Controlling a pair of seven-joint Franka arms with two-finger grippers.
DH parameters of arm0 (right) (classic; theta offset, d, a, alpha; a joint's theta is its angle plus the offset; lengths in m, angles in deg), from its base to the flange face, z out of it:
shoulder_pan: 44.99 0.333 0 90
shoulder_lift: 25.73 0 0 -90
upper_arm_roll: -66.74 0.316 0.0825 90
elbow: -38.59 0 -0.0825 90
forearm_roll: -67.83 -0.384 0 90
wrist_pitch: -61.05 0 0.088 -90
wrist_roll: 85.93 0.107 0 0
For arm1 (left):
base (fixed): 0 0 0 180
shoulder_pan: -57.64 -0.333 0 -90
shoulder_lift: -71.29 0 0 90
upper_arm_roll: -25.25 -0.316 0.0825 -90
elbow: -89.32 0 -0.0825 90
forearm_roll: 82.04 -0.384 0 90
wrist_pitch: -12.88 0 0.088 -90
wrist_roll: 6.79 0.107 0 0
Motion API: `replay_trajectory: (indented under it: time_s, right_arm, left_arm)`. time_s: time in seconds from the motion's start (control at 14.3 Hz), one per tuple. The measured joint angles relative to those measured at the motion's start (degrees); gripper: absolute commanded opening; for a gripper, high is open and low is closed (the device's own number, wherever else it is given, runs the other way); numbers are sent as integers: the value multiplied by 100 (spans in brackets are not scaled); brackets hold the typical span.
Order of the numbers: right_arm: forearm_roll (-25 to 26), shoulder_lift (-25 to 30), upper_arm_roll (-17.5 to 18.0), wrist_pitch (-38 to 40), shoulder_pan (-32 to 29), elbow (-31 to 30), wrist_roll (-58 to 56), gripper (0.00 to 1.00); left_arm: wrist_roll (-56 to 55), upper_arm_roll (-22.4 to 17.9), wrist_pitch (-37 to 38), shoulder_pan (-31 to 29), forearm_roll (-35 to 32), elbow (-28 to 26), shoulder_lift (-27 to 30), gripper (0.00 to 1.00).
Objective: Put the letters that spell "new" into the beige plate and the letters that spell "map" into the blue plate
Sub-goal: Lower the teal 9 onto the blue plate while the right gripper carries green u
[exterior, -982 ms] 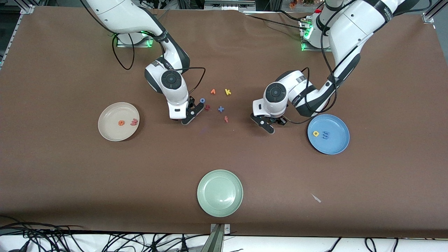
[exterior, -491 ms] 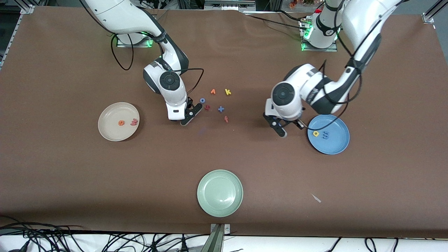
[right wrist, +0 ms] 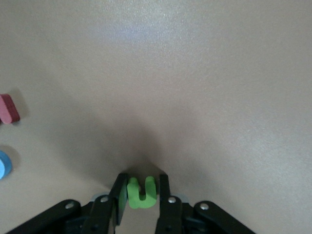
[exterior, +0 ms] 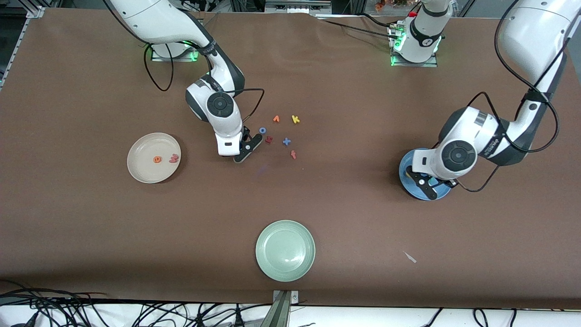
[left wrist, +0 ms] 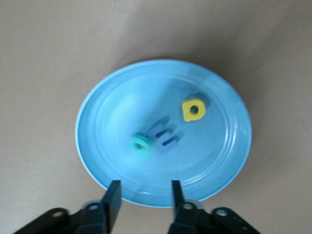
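Observation:
In the left wrist view the blue plate [left wrist: 122, 107] holds a yellow a [left wrist: 193, 110], a blue m [left wrist: 164, 136] and a teal p [left wrist: 140, 145]. My left gripper [left wrist: 144, 192] hangs open over the plate's rim with nothing between its fingers; the front view shows the left gripper [exterior: 426, 185] covering most of the blue plate [exterior: 404, 171]. My right gripper [right wrist: 141, 187] is shut on the green n [right wrist: 141, 195] just above the table. That right gripper [exterior: 247, 144] sits beside the loose letters. The beige plate [exterior: 145, 145] holds an orange e [exterior: 157, 159] and a pinkish-red w [exterior: 174, 158].
Loose letters lie mid-table: orange v [exterior: 276, 119], yellow k [exterior: 295, 119], blue o [exterior: 262, 130], dark red letter [exterior: 268, 139], blue x [exterior: 286, 141], an orange-red letter [exterior: 293, 154]. A pale green plate [exterior: 285, 250] sits nearest the front camera.
My left arm swung from mid-table to over the blue plate and opened; the teal p now lies in the plate. My right gripper stayed put and closed on the green n.

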Motion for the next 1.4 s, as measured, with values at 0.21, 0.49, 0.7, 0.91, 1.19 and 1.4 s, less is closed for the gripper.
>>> replay_trajectory:
  time_s: [0.21, 0.49, 0.7, 0.91, 1.19, 1.4]
  right_arm:
    - [-3, 2, 0, 4, -1, 0, 6, 9]
    - [-105, 29, -23, 352, -77, 152, 6, 6]
    - [-371, 170, -42, 1296, -238, 597, -130, 6]
    - [-552, 408, -229, 1959, -528, 733, -411, 7]
    - [-562, 494, -931, 2349, -617, 732, -545, 7]
    - [-566, 484, -1320, 2398, -647, 723, -561, 7]
  left_arm:
    - [-39, 391, 114, 47, 0, 80, 14, 100]
    - [-160, 784, 933, 78, 644, 703, 237, 100]
    - [-178, 788, 1843, 43, 1515, 1497, 454, 100]
    - [-659, 788, 2741, 26, 1961, 2292, 523, 100]
    - [-1411, 841, 3534, 70, 2107, 2923, 588, 100]
    - [-1528, 769, 3594, 88, 2112, 3065, 931, 100]
